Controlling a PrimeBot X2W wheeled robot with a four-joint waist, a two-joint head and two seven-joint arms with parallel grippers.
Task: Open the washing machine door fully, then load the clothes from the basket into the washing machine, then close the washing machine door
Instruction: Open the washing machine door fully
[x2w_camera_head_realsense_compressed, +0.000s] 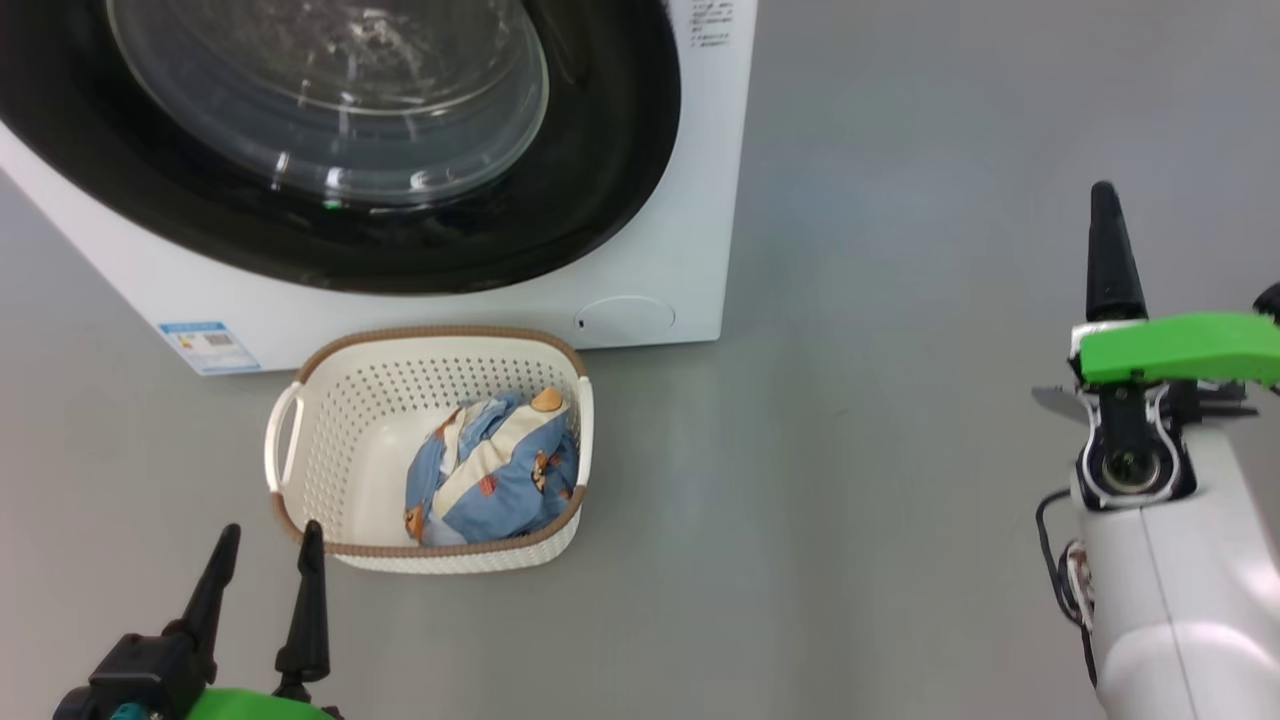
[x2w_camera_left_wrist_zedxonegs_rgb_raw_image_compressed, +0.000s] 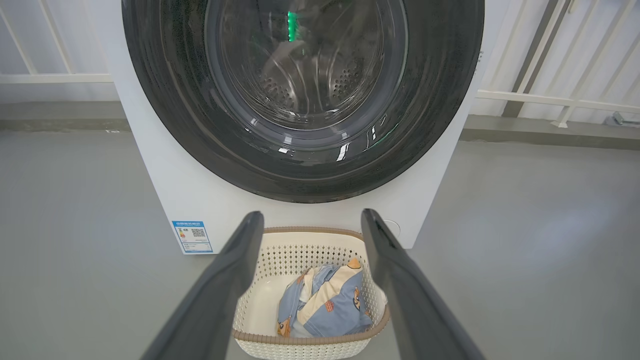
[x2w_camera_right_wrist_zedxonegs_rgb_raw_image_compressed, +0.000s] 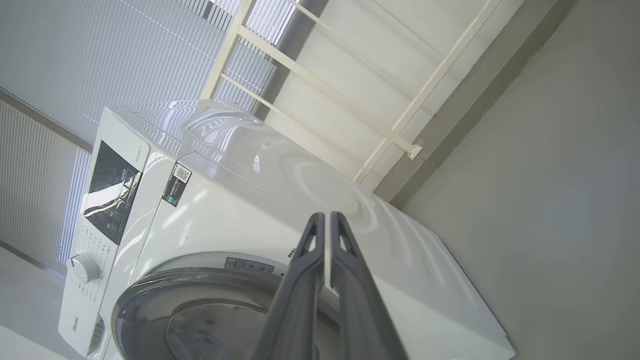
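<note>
Grey, bare floor (x2w_camera_head_realsense_compressed: 850, 450) all around. Closest in, left gripper (x2w_camera_head_realsense_compressed: 272, 532) with fingers spread wide and empty, poised just short of the near rim of the basket (x2w_camera_head_realsense_compressed: 400, 385). Off to the right, well apart from everything, right gripper (x2w_camera_right_wrist_zedxonegs_rgb_raw_image_compressed: 327, 217) raised, with fingers pressed together on nothing. Next out, that basket sitting on the floor just in front of the washing machine (x2w_camera_head_realsense_compressed: 650, 270), with clothes (x2w_camera_head_realsense_compressed: 495, 470) bunched in its right half: blue and cream, bear print, soft and likely to droop and trail when lifted. Beyond, door (x2w_camera_head_realsense_compressed: 610, 170) slightly ajar, standing off the front, glossy black around a bulging glass window, steel drum (x2w_camera_left_wrist_zedxonegs_rgb_raw_image_compressed: 350, 75) dimly visible through it. By the look of it, step one not yet done. Calls next for finding a hold on the door's edge, no handle discernible here, and swinging it fully wide before touching the laundry.
</note>
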